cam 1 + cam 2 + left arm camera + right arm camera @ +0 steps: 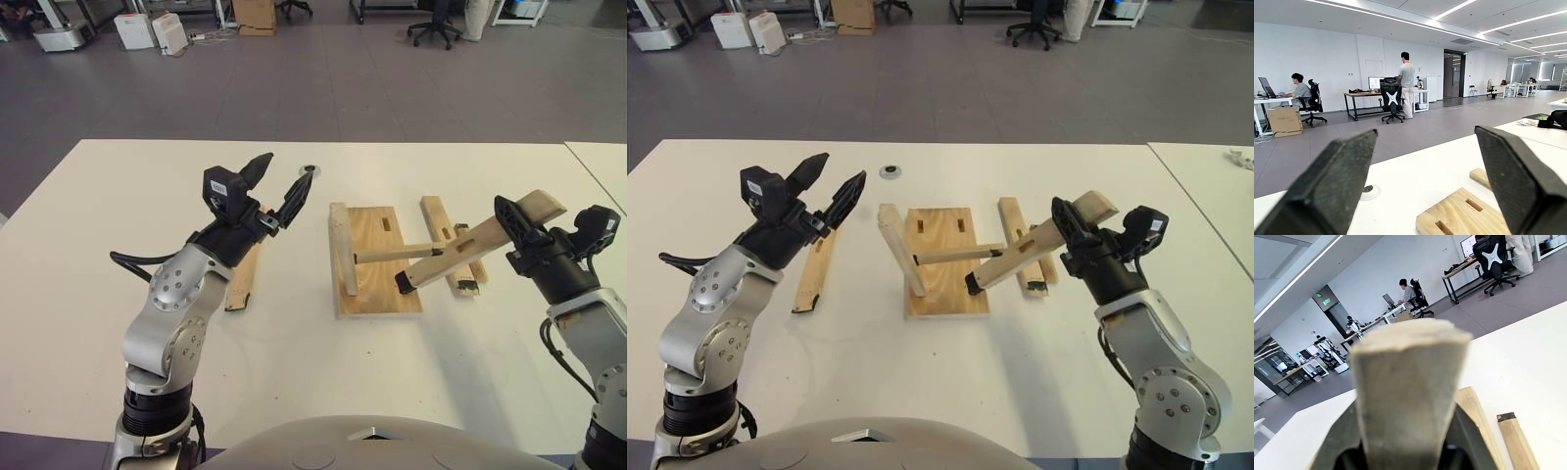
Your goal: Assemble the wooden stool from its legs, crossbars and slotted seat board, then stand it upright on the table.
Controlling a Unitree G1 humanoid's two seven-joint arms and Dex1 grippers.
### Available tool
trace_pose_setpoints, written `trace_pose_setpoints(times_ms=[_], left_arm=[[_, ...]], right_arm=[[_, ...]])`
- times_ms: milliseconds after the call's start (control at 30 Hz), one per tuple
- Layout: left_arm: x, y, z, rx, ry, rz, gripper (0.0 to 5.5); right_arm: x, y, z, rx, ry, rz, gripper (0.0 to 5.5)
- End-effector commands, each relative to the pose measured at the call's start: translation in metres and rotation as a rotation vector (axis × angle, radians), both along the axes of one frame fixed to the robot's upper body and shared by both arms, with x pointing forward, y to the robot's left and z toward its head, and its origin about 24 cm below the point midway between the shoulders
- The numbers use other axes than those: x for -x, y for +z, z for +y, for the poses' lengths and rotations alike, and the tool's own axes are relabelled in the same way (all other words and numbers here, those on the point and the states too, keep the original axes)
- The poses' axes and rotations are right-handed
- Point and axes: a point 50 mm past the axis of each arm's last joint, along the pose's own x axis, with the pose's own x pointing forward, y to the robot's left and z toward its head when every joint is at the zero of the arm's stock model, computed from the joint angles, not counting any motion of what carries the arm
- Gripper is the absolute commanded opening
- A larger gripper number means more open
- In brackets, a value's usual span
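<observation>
The right gripper [1070,233] is clamped on a pale wooden stool leg [1034,250], tilted over the slotted plywood seat board [955,294] lying flat mid-table. The left gripper [838,174] hovers nearby, fingers apart. Lowering the leg squarely, with the thin wooden crossbar [955,255] kept seated, looks wisest.

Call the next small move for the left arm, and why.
Probably move the left gripper right, toward the leg standing on the seat board. It is open and empty, while the right gripper is shut on a tilted leg not yet joined to the crossbar of the leg resting on the seat board.
</observation>
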Motion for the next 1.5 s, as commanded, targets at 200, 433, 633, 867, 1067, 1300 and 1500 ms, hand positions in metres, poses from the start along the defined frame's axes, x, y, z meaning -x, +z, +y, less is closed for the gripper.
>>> trace_pose_setpoints(times_ms=[200,433,633,867,1067,1300,1500], left_arm=[[0.001,0.002,-0.006,-0.056,-0.009,-0.023,3.69],[0.001,0.008,-0.019,-0.053,-0.044,-0.057,3.69],[0.001,0.019,-0.03,-0.018,-0.08,-0.095,3.69],[-0.004,0.037,-0.037,0.069,-0.105,-0.121,3.69],[-0.001,0.015,-0.044,0.035,-0.125,-0.025,3.69],[-0.006,-0.017,-0.058,-0.062,-0.152,0.073,3.69],[-0.002,-0.025,-0.065,-0.136,-0.169,0.075,3.69]], right_arm=[[0.001,-0.014,0.0,0.261,-0.165,0.133,1.07],[0.009,-0.023,0.014,0.395,-0.101,0.094,1.06],[-0.001,-0.03,0.03,0.446,0.024,0.095,1.09],[-0.016,-0.033,0.045,0.448,0.221,0.06,2.1],[-0.02,-0.025,0.054,0.452,0.229,-0.029,2.83],[-0.021,-0.02,0.067,0.525,0.327,-0.087,2.83],[-0.007,-0.023,0.091,0.514,0.531,-0.112,2.83]])
